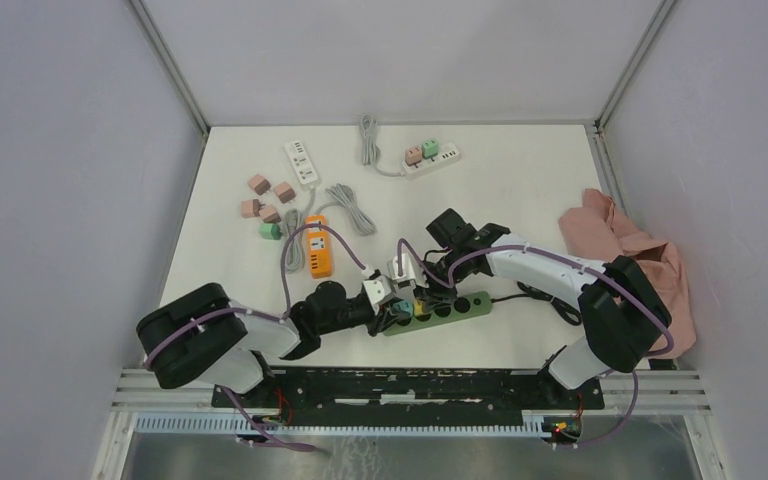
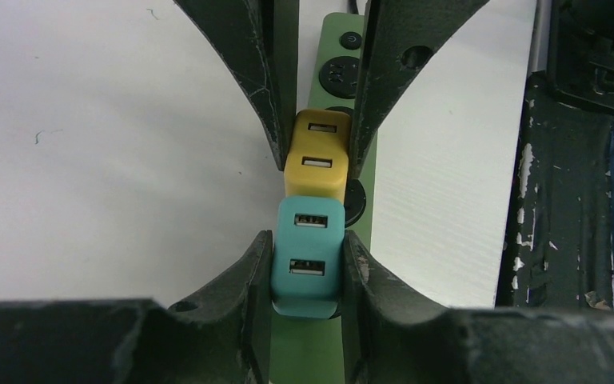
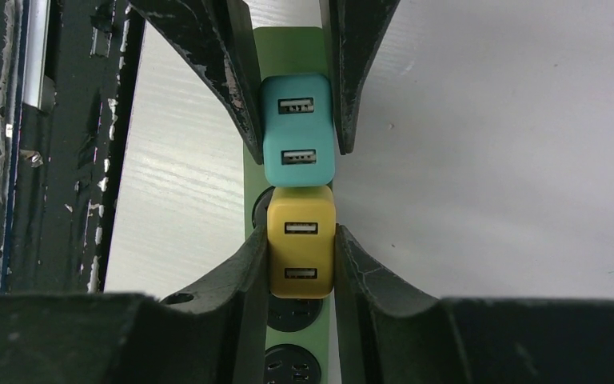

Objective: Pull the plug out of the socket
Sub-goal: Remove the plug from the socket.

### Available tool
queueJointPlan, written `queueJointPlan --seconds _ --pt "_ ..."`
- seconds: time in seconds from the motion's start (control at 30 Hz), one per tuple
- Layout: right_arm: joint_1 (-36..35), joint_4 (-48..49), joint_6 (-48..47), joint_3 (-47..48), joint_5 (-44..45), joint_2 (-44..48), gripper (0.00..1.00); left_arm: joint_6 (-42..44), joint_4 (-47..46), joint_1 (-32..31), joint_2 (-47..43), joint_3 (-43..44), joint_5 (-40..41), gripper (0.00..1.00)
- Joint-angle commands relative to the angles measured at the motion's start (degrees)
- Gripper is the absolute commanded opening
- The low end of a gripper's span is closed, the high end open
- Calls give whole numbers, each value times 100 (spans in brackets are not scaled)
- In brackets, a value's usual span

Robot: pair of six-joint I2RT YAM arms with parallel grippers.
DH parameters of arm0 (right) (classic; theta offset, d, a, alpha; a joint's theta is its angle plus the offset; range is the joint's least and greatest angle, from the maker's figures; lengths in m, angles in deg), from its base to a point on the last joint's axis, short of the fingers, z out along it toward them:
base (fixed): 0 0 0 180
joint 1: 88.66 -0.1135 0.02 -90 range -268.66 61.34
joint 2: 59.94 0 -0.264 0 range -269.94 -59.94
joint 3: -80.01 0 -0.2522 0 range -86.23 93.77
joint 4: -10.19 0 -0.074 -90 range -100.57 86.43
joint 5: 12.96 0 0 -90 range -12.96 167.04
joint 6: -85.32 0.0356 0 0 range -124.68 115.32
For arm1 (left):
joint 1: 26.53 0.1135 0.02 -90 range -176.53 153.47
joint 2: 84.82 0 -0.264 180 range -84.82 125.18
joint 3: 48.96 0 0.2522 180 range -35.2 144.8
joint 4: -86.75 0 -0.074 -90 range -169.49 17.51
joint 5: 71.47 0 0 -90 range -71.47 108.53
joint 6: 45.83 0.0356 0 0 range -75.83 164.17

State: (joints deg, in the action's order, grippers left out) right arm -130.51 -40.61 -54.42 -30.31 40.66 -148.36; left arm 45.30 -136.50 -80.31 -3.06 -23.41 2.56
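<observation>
A green power strip (image 1: pixel 455 308) lies at the near middle of the table. A teal plug (image 2: pixel 308 256) and a yellow plug (image 3: pixel 301 252) sit side by side in its sockets. My left gripper (image 2: pixel 308 268) is shut on the teal plug, one finger on each side. My right gripper (image 3: pixel 301 264) is shut on the yellow plug the same way. Both grippers meet over the strip's left end in the top view (image 1: pixel 405 300). The teal plug also shows in the right wrist view (image 3: pixel 297 132), the yellow one in the left wrist view (image 2: pixel 317 156).
An orange power strip (image 1: pixel 317 250), a white strip (image 1: pixel 301 162) and another white strip with plugs (image 1: pixel 430 158) lie further back. Several loose pink and green plugs (image 1: pixel 265 208) lie at the left. A pink cloth (image 1: pixel 635 260) lies at the right edge. The black rail (image 1: pixel 410 385) runs along the near edge.
</observation>
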Motion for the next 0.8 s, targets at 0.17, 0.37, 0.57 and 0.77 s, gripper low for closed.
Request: queueJointPlan --seconds 0.17,0.37,0.57,0.77 --pt "-109 107 161 7 1004 -96 0 556 256 -40 -669 12 -72 3" --pt "-550 -231 -288 33 852 -187 0 -359 -537 -42 -460 202 -752 3" --pt "-579 -11 38 88 1466 -247 0 -237 -628 -47 -589 -17 624 3" --pt "-517 -26 131 155 1537 -280 0 386 62 -37 -981 -137 524 3"
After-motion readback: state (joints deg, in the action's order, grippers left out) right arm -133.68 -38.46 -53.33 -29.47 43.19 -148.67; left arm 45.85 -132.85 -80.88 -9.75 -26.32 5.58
